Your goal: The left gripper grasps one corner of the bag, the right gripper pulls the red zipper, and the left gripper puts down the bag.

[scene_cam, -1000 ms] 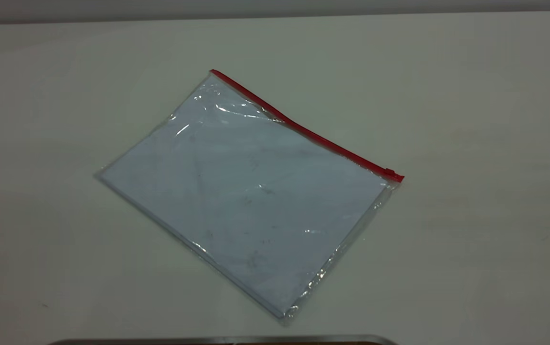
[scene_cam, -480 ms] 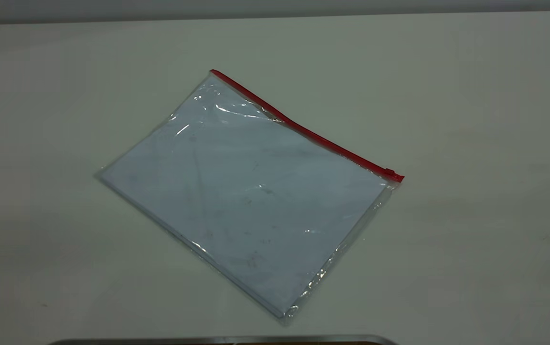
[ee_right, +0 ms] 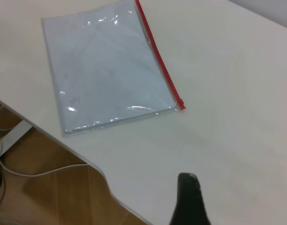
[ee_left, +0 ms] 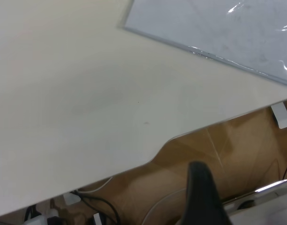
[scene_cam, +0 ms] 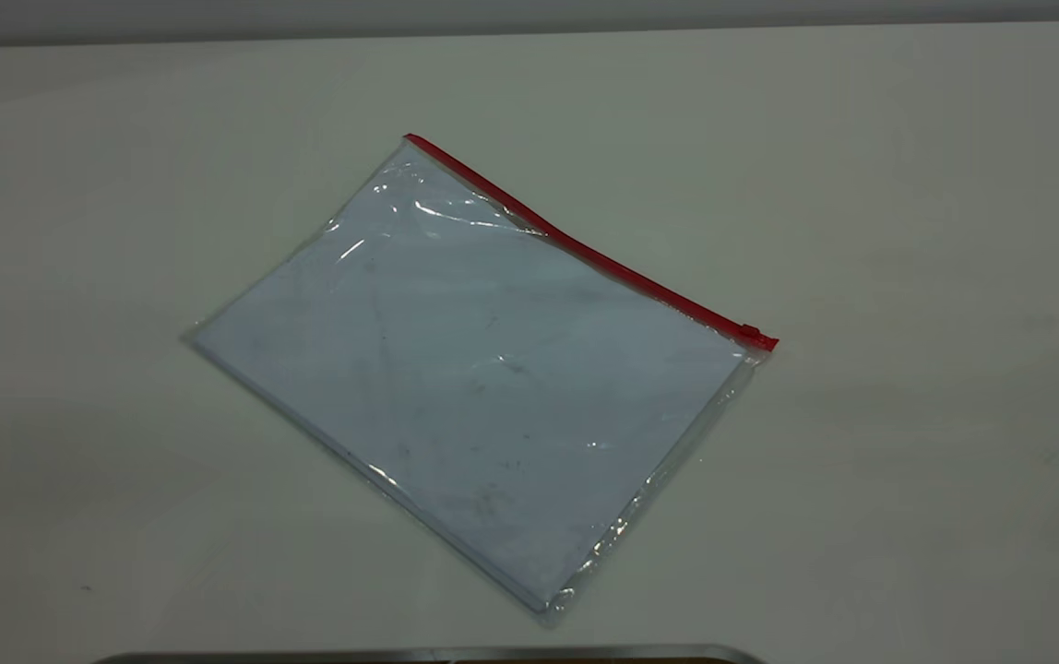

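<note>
The bag (scene_cam: 483, 369) lies flat on the white table, a clear glossy pouch with pale bluish sheets inside. The red zipper (scene_cam: 585, 249) runs along its far long edge, and the small slider tab (scene_cam: 750, 331) sits at the right end. Neither gripper shows in the exterior view. In the left wrist view, a black part of my left gripper (ee_left: 202, 192) hangs beyond the table's front edge, apart from the bag (ee_left: 218, 28). In the right wrist view, my right gripper (ee_right: 187, 201) hovers over bare table, well away from the bag (ee_right: 106, 70) and the red zipper (ee_right: 159, 65).
The white table (scene_cam: 908, 277) spreads wide around the bag. A grey metal edge (scene_cam: 428, 655) lies along the front. Past the table's curved front edge (ee_left: 152, 157) there is brown floor with cables (ee_left: 96, 206).
</note>
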`<state>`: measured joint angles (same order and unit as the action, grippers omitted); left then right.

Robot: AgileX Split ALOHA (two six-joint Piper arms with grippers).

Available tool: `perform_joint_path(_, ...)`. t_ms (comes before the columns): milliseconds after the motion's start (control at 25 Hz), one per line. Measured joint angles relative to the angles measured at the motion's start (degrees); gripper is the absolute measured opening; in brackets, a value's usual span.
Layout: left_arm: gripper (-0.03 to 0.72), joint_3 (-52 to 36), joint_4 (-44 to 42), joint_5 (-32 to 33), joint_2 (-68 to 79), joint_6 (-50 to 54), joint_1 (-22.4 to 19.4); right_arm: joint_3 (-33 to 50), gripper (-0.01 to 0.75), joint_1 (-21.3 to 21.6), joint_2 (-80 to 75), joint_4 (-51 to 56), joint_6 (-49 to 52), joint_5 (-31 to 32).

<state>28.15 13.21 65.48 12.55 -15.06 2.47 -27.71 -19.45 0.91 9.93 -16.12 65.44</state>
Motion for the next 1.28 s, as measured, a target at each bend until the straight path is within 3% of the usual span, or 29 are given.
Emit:
perform_joint_path(280, 0.536, 0.0, -2.8, 0.0, -5.5, -0.5, 0.0, 0.0, 0.585, 0.0, 0.0, 0.0, 0.0, 0.0)
perform_joint_path(600, 0.536, -0.1, -11.0, -0.1, -12.8, 11.2, 0.0, 0.0, 0.585, 0.0, 0.0, 0.0, 0.0, 0.0)
perform_joint_path(1280, 0.536, -0.2, -11.2, -0.1, -13.6, 11.7, 0.0, 0.0, 0.585, 0.0, 0.0, 0.0, 0.0, 0.0)
